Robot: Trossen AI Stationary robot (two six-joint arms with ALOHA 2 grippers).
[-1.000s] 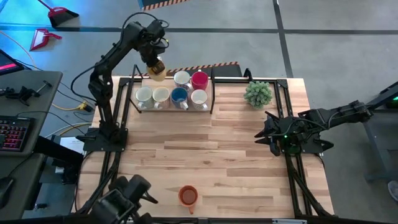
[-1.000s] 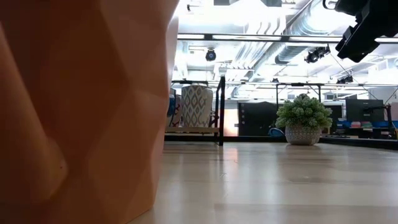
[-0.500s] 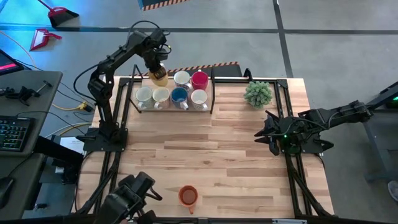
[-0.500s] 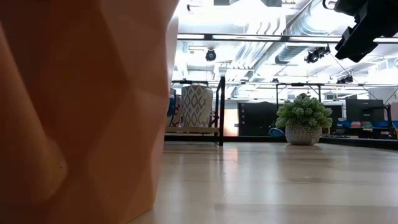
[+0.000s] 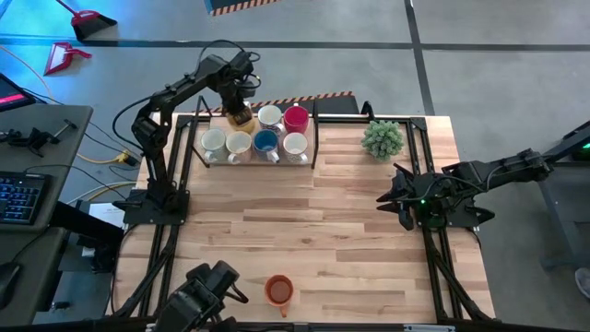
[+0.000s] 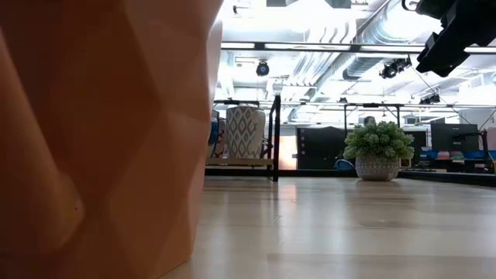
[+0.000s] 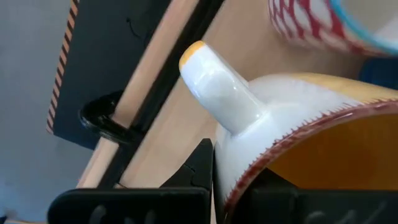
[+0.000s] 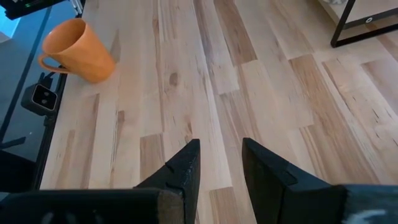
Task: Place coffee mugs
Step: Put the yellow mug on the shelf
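While the left gripper (image 5: 241, 109) pinches the yellow mug (image 7: 298, 137) by its rim over the rack's (image 5: 315, 138) far-left corner, glazed ceramic looks rigid, slippery, breakable; the right gripper (image 8: 219, 163) waits spread.

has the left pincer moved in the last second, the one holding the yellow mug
Yes. In the high view the left pincer carried the yellow mug rightward and slightly down, closer to the white mug in the rack's back row.

Two dark jointed arms, black cabling looped along the left arm (image 5: 175, 92).
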